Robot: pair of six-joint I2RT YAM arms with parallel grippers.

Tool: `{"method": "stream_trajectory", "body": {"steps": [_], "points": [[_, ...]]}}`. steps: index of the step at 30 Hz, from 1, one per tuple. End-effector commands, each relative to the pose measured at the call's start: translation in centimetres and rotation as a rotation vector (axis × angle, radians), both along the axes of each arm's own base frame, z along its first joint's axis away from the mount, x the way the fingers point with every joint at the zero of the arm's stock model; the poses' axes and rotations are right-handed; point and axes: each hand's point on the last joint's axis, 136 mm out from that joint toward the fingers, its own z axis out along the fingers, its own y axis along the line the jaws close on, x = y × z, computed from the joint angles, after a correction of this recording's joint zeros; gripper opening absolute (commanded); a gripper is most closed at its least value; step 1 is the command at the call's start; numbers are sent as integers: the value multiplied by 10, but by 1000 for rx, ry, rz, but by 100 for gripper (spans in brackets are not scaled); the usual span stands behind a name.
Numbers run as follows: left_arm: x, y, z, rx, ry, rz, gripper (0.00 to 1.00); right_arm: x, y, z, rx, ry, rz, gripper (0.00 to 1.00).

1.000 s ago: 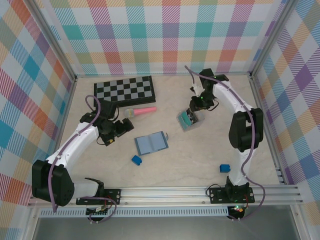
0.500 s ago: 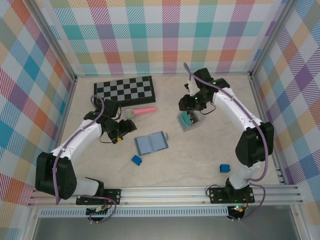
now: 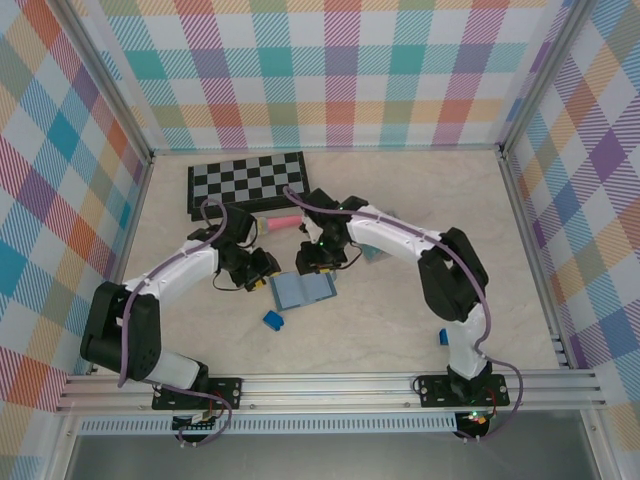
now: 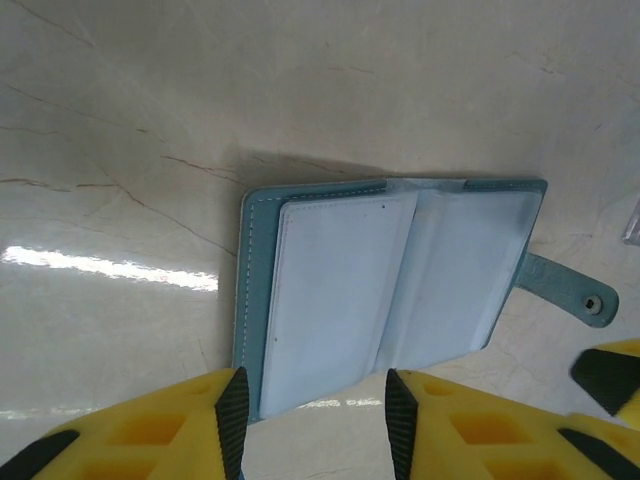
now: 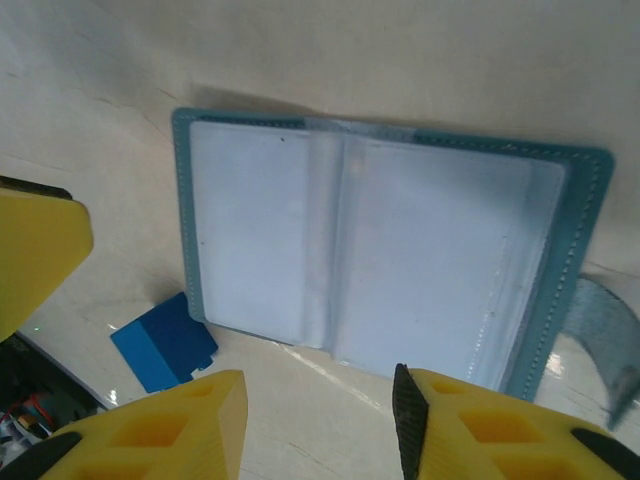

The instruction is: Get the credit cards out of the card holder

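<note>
There, the card holder (image 3: 303, 290) lay open flat near the counter's (image 3: 400, 330) middle. The left gripper (image 4: 315, 400) and right gripper (image 5: 318, 385) each stood at one side of it, jaws apart.

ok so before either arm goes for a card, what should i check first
1. Card holder lying open, inside facing up: ok.
2. Left gripper jaws apart, nothing held: ok.
3. Right gripper jaws apart, nothing held: ok.
4. Both grippers close to the card holder's edge: ok.
5. Cards showing in the pockets: cannot tell, the sleeves look pale and blank.
6. Blue block clear of the card holder: cannot tell, it lies right by one corner.
</note>
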Motion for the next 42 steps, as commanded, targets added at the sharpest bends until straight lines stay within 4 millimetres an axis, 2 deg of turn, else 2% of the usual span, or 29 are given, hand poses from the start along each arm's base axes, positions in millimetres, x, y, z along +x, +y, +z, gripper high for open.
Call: {"method": "stream_trajectory", "body": {"steps": [1, 3, 8, 20, 34, 42], "points": [[-4, -8, -12, -12, 32, -7, 39, 5, 0, -9, -29, 22, -48, 43], [-4, -11, -17, -9, 40, -13, 35, 4, -1, -19, -55, 40, -47, 43], [-1, -14, -26, 8, 59, -28, 34, 1, -2, -37, -96, 87, -36, 42], [1, -20, -38, 4, 81, -37, 33, -2, -9, -64, -168, 132, -40, 41], [2, -26, -48, -15, 100, -40, 32, -4, -11, -74, -187, 154, -37, 41], [5, -33, -51, -43, 105, -48, 22, -7, -12, -79, -193, 168, -37, 40]]}}
